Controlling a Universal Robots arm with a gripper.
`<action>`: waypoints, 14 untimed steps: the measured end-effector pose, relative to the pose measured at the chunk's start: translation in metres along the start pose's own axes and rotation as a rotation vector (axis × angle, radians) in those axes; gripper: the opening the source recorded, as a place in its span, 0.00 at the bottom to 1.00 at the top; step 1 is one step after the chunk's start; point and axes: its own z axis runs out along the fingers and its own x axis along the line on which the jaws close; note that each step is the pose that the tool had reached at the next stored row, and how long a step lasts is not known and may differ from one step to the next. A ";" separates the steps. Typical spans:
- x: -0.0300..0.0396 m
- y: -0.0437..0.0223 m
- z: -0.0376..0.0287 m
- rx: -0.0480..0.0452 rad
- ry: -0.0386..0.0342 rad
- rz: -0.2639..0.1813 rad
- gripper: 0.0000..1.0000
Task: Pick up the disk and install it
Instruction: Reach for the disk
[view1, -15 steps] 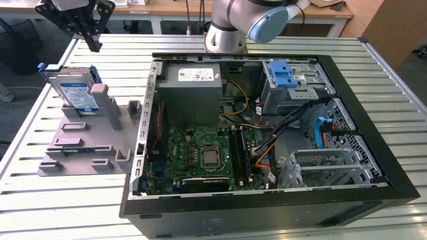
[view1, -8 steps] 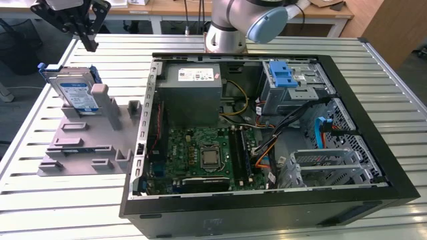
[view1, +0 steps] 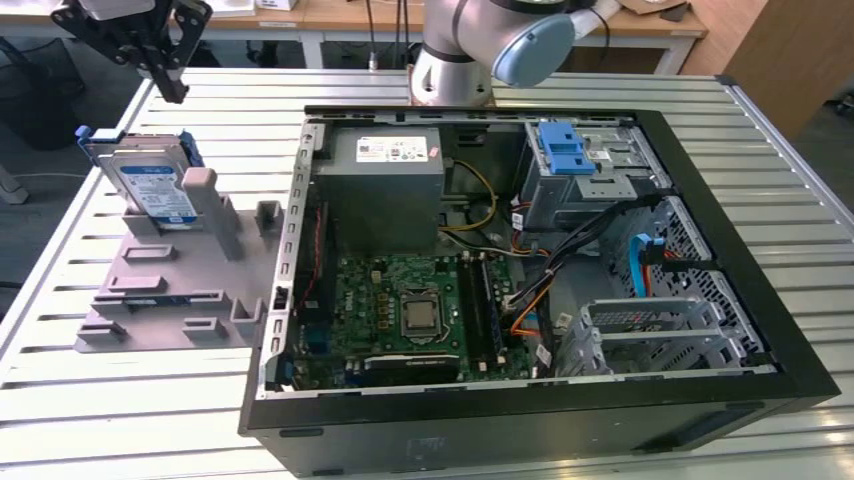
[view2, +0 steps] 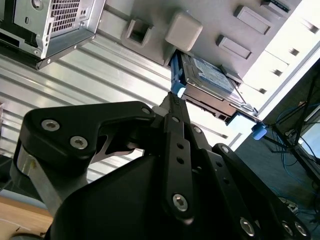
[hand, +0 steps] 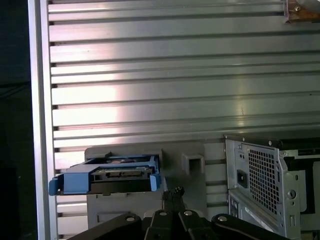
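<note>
Behind the PC case (view1: 534, 415) in the exterior view, the arm (view1: 447, 60) is showing as a thick silver-grey tube w/ a rounded pale-blue joint cap (view1: 534, 48). Past the case's far corner, the gripper (view1: 171, 92) is reading matte blk, its angular links tapering to a narrow tip. In both wrist views its (view2: 175, 100) (hand: 175, 192) blk plates are carrying round silver screws (view2: 180, 201); the tips are probably touching.

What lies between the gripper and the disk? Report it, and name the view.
Nothing: in the exterior view the gripper hangs above the disk, which stands on edge in its grey holder, with bare air between them.
</note>
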 end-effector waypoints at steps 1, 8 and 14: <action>0.0011 0.0001 0.0000 0.0000 0.0000 0.000 0.11; 0.0090 0.0009 0.0003 0.0000 0.0000 0.000 0.11; 0.0149 0.0011 0.0005 0.0006 0.0000 0.000 0.11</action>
